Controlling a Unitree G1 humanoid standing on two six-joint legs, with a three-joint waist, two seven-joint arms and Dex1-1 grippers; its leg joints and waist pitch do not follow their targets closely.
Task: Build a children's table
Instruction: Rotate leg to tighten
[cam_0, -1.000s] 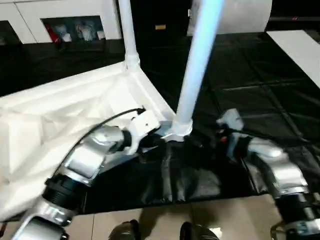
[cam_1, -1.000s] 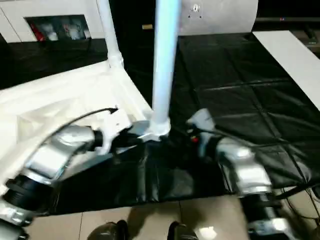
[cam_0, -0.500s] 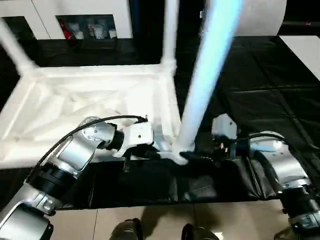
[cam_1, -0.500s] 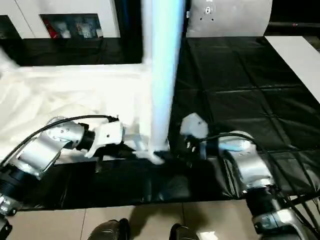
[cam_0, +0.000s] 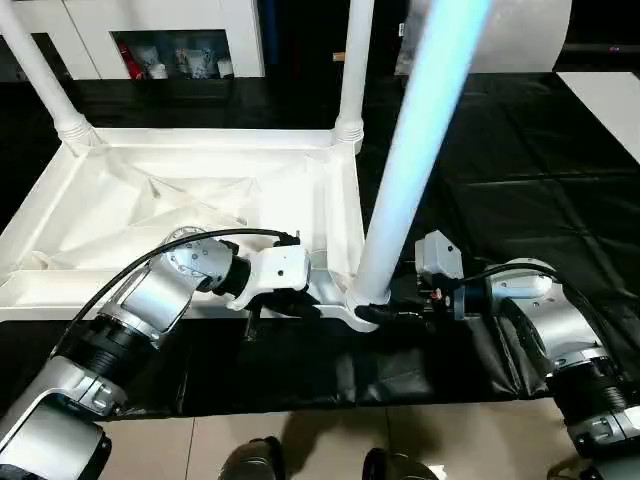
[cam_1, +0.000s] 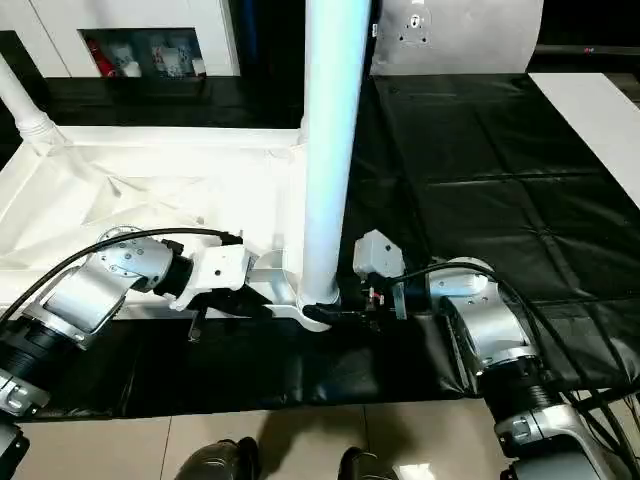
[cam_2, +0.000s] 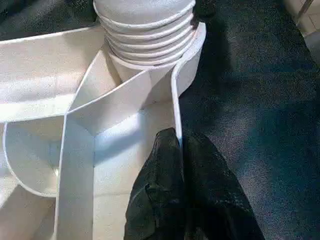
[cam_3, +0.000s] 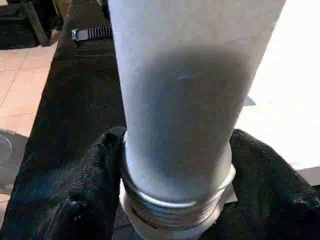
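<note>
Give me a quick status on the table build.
Left gripper pinching tabletop rim. Right gripper clamped around near leg at corner socket. Two far legs seated. Nothing obstructing.

Top (cam_0: 200, 200) upside-down on cover (cam_0: 500, 200); legs (cam_0: 352, 70) upright — corners.

the scene is lit evenly and fairly brightly from overhead. the white table top (cam_0: 180, 200) is nearly blown out, its ribs faintly shaded. a bluish cast is seen on the near leg (cam_0: 420, 150), whose upper part toward 12 o'clock is softened by closeness. soft sheen is caught on the black cover (cam_1: 480, 160) toward 3 o'clock. in the right wrist view, the leg's lower half is shadowed.
</note>
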